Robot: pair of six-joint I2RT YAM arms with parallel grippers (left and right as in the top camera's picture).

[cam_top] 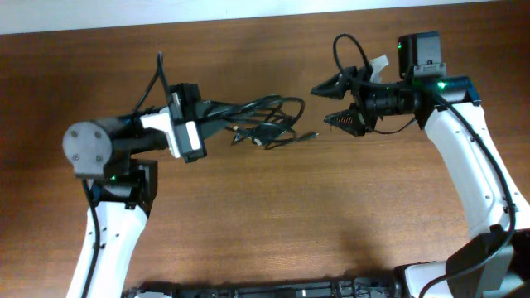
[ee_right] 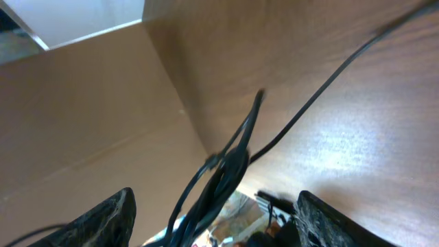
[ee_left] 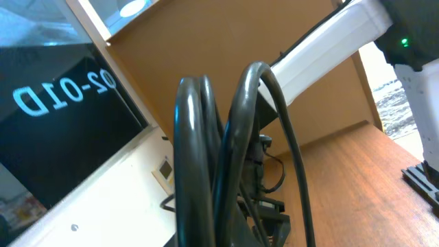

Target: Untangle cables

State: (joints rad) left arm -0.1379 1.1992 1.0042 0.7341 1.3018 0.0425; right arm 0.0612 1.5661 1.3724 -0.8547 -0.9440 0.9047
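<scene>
The cables (cam_top: pixel 267 120) are a tangle of thin black loops held well above the wooden table (cam_top: pixel 273 215), with one plug end (cam_top: pixel 311 135) trailing to the right. My left gripper (cam_top: pixel 215 112) is shut on the left side of the bundle. In the left wrist view the cable loops (ee_left: pixel 206 158) fill the middle and hide the jaws. My right gripper (cam_top: pixel 320 103) is open, just right of the tangle and apart from it. In the right wrist view its two fingers (ee_right: pixel 219 223) are spread wide, with the cables (ee_right: pixel 223 175) ahead between them.
Thicker black wires loop above the right arm's wrist (cam_top: pixel 348 50) and behind the left arm (cam_top: pixel 153 83). A cardboard wall (ee_right: pixel 82 116) stands beyond the table's edge. A black strip (cam_top: pixel 273 290) lies along the table's front edge.
</scene>
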